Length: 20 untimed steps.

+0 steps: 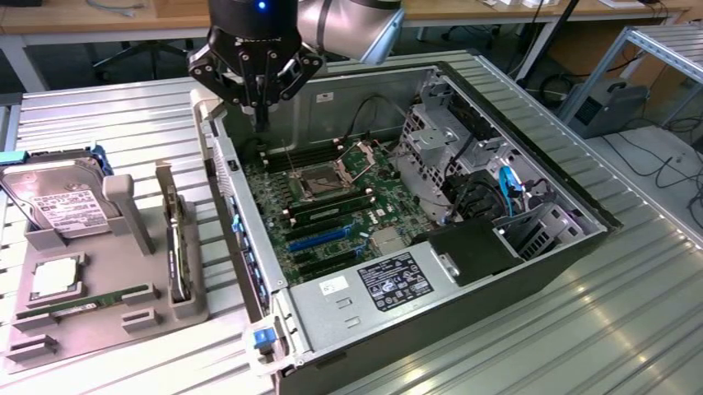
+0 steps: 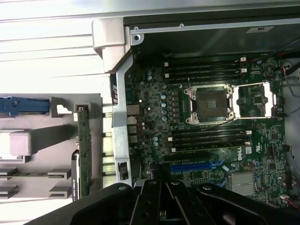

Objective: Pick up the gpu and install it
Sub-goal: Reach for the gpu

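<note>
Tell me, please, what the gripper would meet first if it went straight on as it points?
Probably the motherboard, near the rear wall of the computer case: the shut gripper points down over that corner. Depth is unclear, so it could catch the wall's rim instead.

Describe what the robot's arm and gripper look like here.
The arm has a rounded silver-grey joint housing. The gripper is black, with a small blue light on its body and angular linkages narrowing to slim dark fingers.
</note>
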Available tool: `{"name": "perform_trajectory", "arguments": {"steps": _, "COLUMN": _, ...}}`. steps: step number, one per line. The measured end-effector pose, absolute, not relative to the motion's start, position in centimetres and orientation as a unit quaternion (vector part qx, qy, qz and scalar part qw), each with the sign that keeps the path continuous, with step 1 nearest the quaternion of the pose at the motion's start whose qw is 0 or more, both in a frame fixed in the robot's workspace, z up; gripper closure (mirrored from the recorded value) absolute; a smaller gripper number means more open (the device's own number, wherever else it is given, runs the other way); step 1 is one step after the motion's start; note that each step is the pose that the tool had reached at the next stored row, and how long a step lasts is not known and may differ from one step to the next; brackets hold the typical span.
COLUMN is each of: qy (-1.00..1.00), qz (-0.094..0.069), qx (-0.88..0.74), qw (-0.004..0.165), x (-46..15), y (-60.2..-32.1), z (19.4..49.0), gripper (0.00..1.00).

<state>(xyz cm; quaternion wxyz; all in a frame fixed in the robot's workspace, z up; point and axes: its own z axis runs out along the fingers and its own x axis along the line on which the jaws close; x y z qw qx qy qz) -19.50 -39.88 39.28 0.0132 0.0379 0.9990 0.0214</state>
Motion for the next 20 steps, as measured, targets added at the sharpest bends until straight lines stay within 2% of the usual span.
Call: {"name": "perform_trajectory", "arguments": {"steps": 20, "qy": 0.999, "qz": 0.021, "qx": 0.038, "qw": 0.013, "x": -20.21, "y": -39.89, "z": 39.28, "gripper": 0.89}}
